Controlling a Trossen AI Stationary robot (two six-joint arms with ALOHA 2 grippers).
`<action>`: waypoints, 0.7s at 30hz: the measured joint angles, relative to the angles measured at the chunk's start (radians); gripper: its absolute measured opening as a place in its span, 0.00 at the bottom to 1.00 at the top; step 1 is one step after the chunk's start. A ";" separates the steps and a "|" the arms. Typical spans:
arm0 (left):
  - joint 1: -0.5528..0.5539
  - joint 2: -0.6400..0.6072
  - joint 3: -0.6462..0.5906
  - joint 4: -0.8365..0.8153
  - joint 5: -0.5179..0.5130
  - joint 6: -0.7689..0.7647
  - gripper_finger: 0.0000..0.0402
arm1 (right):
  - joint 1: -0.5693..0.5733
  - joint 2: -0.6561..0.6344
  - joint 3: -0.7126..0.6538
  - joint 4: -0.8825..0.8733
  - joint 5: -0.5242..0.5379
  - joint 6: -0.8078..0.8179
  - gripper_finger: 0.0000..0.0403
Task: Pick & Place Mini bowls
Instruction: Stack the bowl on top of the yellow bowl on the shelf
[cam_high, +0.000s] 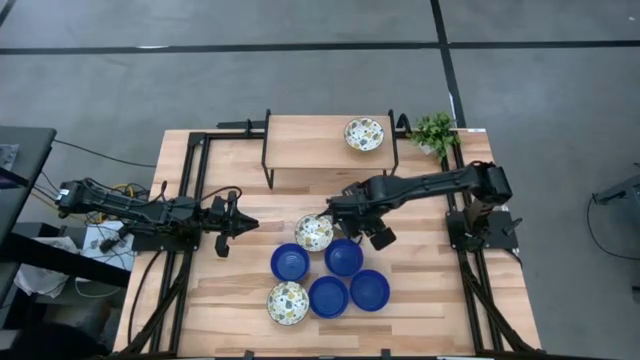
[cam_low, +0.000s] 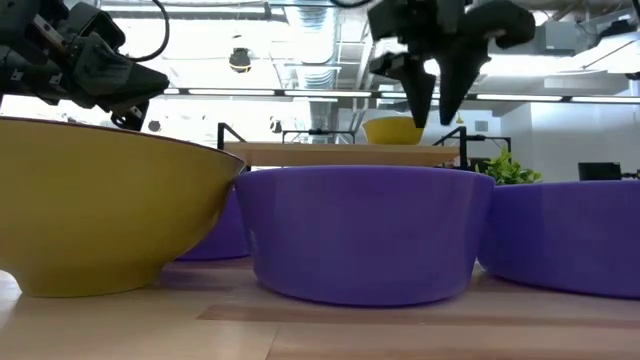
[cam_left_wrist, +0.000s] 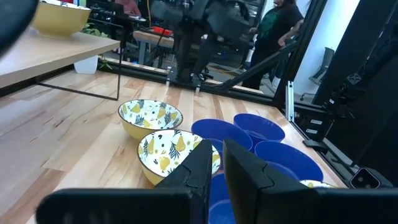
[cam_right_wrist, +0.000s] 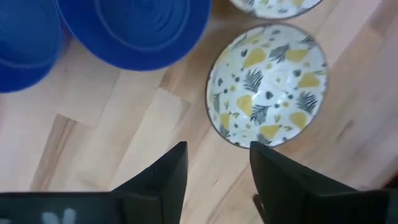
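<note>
Several mini bowls stand on the wooden table. Two patterned ones (cam_left_wrist: 150, 115) (cam_left_wrist: 171, 152) sit side by side at the centre; the high view shows only one of them (cam_high: 313, 232). Several cobalt blue bowls (cam_high: 344, 257) cluster nearer the front with a third patterned bowl (cam_high: 287, 302). Another patterned bowl (cam_high: 364, 134) rests on the raised shelf (cam_high: 310, 140). My right gripper (cam_right_wrist: 217, 165) hangs open above the table, pointing down, just beside a patterned bowl (cam_right_wrist: 267, 84), touching nothing. My left gripper (cam_high: 250, 223) waits shut at the left, level.
A small green plant (cam_high: 435, 130) stands at the shelf's right end. Black frame rails (cam_high: 190, 200) run along both table sides. The blue bowls (cam_low: 365, 230) and a yellow-sided bowl (cam_low: 100, 210) crowd the near middle. People stand in the room beyond the table (cam_left_wrist: 273, 25).
</note>
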 joint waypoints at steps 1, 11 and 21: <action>0.000 0.000 0.000 0.000 0.000 0.000 0.10 | -0.002 0.000 -0.013 0.008 -0.010 0.000 0.39; 0.000 0.000 0.000 0.000 0.000 0.000 0.10 | -0.014 0.000 -0.091 0.153 -0.021 -0.011 0.33; 0.000 0.000 0.000 0.001 0.000 0.000 0.10 | -0.042 0.000 -0.184 0.240 -0.014 -0.080 0.33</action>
